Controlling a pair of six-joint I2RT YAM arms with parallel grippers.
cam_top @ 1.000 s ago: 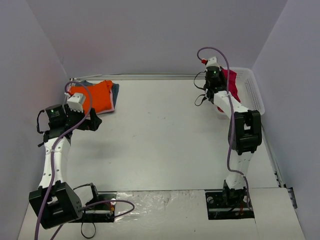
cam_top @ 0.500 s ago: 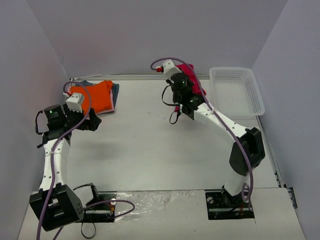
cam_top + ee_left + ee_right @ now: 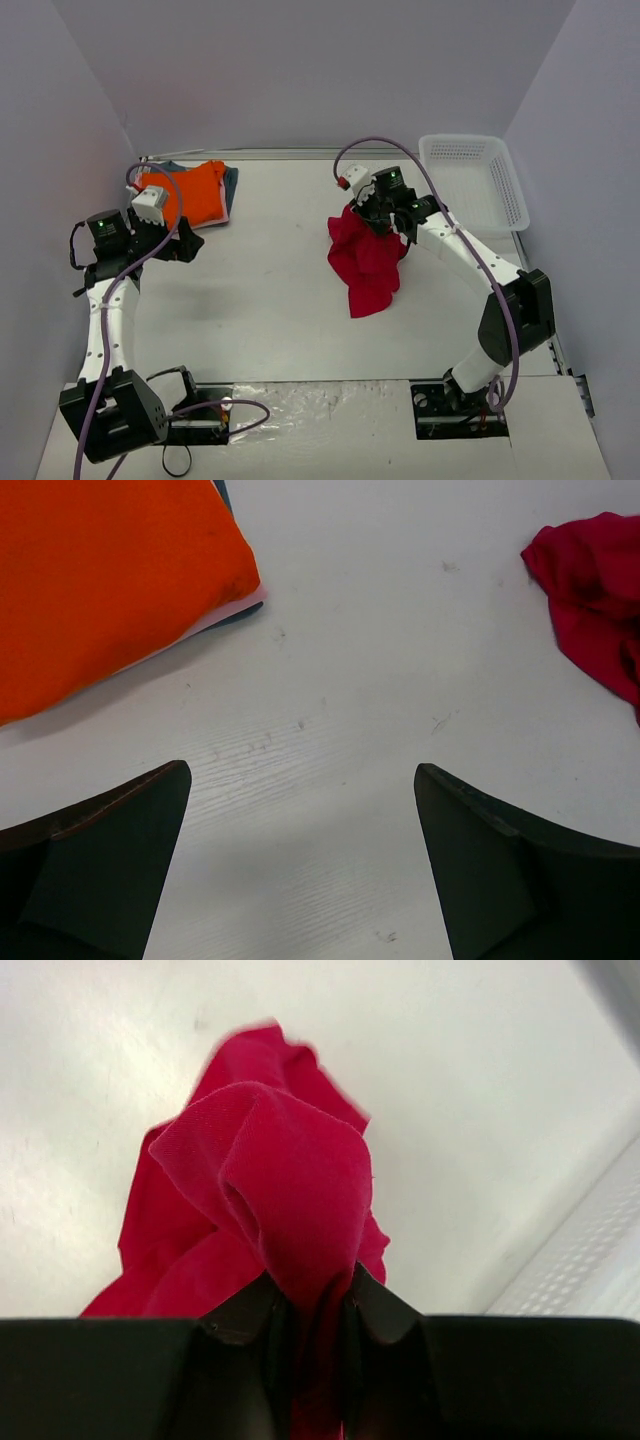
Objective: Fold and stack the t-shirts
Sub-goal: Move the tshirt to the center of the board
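Observation:
My right gripper (image 3: 378,217) is shut on the crimson-red t-shirt (image 3: 367,259), which hangs bunched from it over the middle of the table, its lower end on the surface. In the right wrist view the red cloth (image 3: 270,1190) is pinched between my right gripper's (image 3: 312,1305) jaws. A folded orange t-shirt (image 3: 195,190) tops a stack at the far left, with pale pink and grey-blue edges (image 3: 230,186) under it. My left gripper (image 3: 190,243) is open and empty just in front of that stack; the left wrist view shows the orange shirt (image 3: 100,580) and the red shirt (image 3: 595,590).
A white mesh basket (image 3: 475,185) stands at the far right, against the right wall. Grey walls close in the table on three sides. The arm bases and cables sit at the near edge.
My right gripper has lifted the red t-shirt out of the basket and carried it left and nearer, to the table's middle. The left arm has hardly moved.

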